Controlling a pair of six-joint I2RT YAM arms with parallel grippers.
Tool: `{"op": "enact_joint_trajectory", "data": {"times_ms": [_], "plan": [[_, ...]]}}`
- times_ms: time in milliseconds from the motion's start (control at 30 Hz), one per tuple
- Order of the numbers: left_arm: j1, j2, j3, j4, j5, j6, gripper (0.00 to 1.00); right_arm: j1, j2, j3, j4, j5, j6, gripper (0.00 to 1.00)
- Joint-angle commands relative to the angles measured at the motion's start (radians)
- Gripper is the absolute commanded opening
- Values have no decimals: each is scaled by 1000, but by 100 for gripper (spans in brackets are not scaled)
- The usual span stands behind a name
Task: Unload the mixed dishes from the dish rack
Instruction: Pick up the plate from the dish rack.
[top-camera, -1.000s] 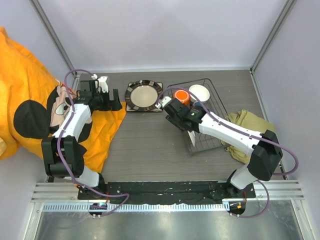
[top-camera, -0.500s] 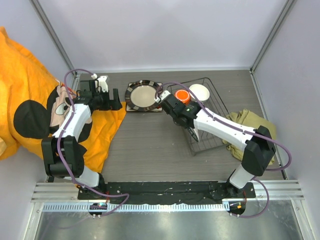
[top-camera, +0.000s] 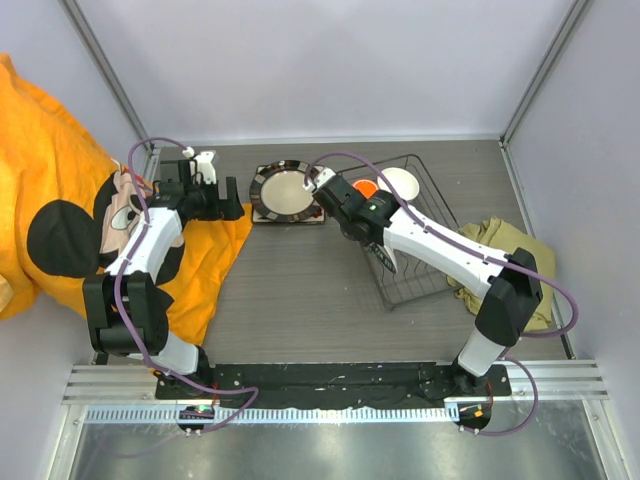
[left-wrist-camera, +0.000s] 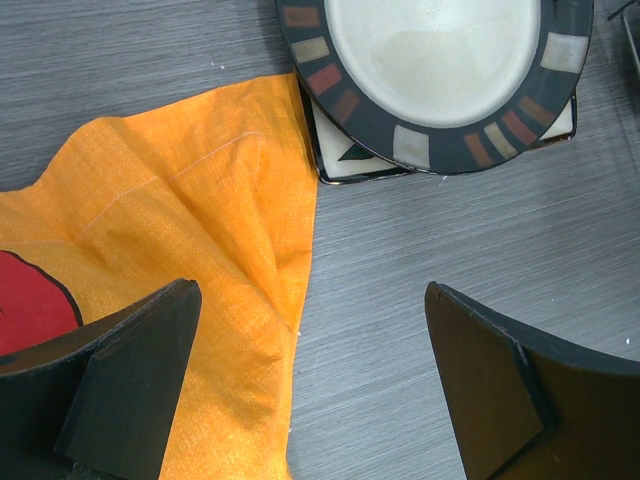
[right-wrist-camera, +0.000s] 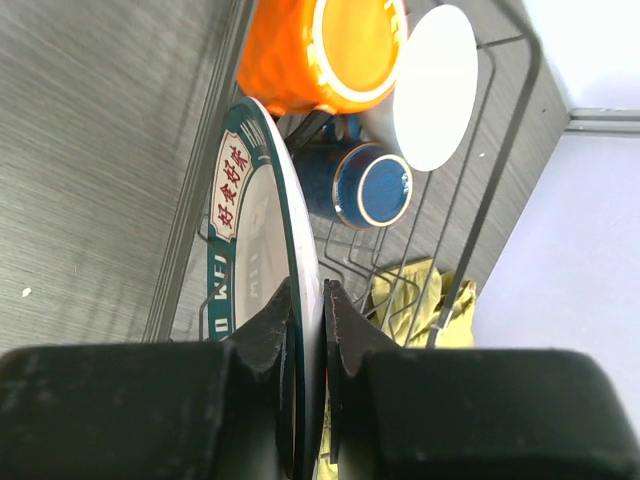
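The step in hand looked to be the removal of another plate from the rectangular dark wire dish rack (top-camera: 415, 235): the right gripper (right-wrist-camera: 305, 308) was pinched on the rim of a round white plate with a dark-green border and red characters (right-wrist-camera: 250, 240), holding it on edge at the rack's left side, just beside the glossy orange mug (right-wrist-camera: 325, 45). Whether it had cleared the prongs could not be told. The small dark-blue cup (right-wrist-camera: 370, 187) and plain white bowl (right-wrist-camera: 435, 85) lay in the rack behind it. The next move probably called for carrying the plate leftward and handing it to the left gripper. The left gripper (left-wrist-camera: 310, 385) hung spread and empty beside the orange cloth (left-wrist-camera: 200, 220).
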Motion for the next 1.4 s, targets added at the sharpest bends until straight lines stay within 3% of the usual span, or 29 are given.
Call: {"op": "enact_joint_trajectory", "data": {"times_ms": [0, 700, 1033, 1167, 1367], "plan": [[-1, -3, 4, 40, 1, 12, 100, 6, -5, 104, -8, 21, -9, 1], [-1, -10, 62, 35, 36, -8, 100, -2, -117, 229, -45, 76, -46, 1], [-12, -42, 99, 126, 368, 0, 100, -2, -206, 296, -41, -31, -87, 1], [-72, -47, 151, 132, 560, 18, 100, -2, -236, 313, -35, -151, -101, 1], [-194, -105, 178, 136, 665, 104, 100, -2, -261, 324, -37, -314, -115, 1]]}}
